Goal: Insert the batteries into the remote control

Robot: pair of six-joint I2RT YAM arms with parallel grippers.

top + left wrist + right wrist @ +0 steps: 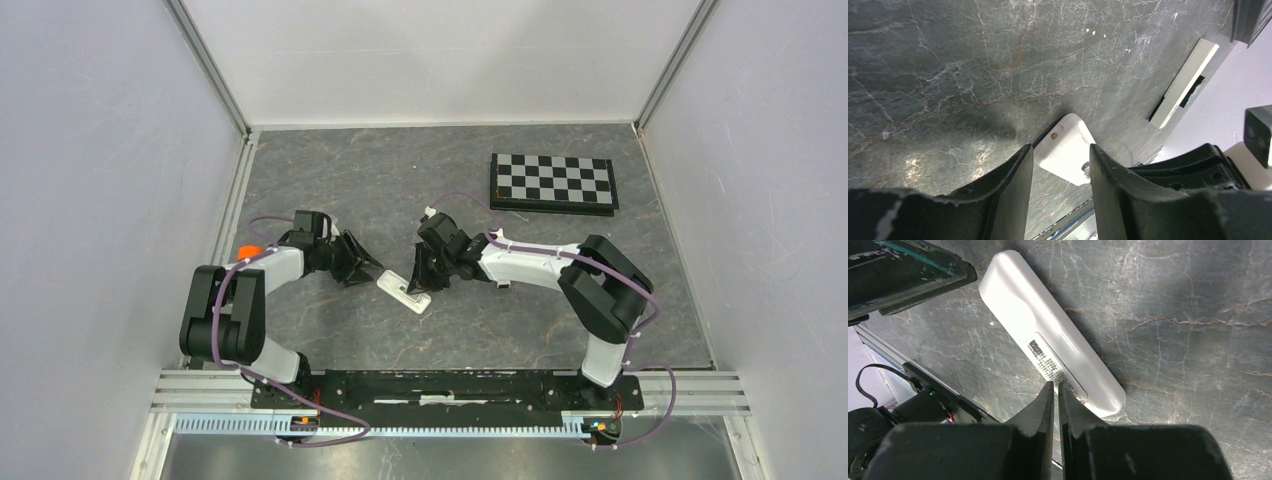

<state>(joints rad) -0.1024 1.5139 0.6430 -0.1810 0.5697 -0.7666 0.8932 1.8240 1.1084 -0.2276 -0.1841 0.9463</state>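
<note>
— Where is the remote control [405, 291]?

— Flat on the dark, stone-patterned table [330, 180], about the middle and a little toward the near edge, between the two arms. It lies slantwise, one end to the far left and the other to the near right. Its back is up (the right wrist view shows a printed label and the seam of a cover).

— And the left gripper [1060, 151]?

— Low at the remote's left end. Its fingers [1010, 190] stand apart, and the rounded end of the remote shows in the gap just beyond the tips. No grip on it shows.

— The right gripper [1055, 386]?

— Down toward the remote's right end, fingers all but together, with only a thin slit between them and nothing seen in it. The tips are right at the label; whether they touch the casing I cannot tell.

— Anything else?

— A black-and-white checkerboard [553, 182] at the far right, well apart from both arms.
</note>
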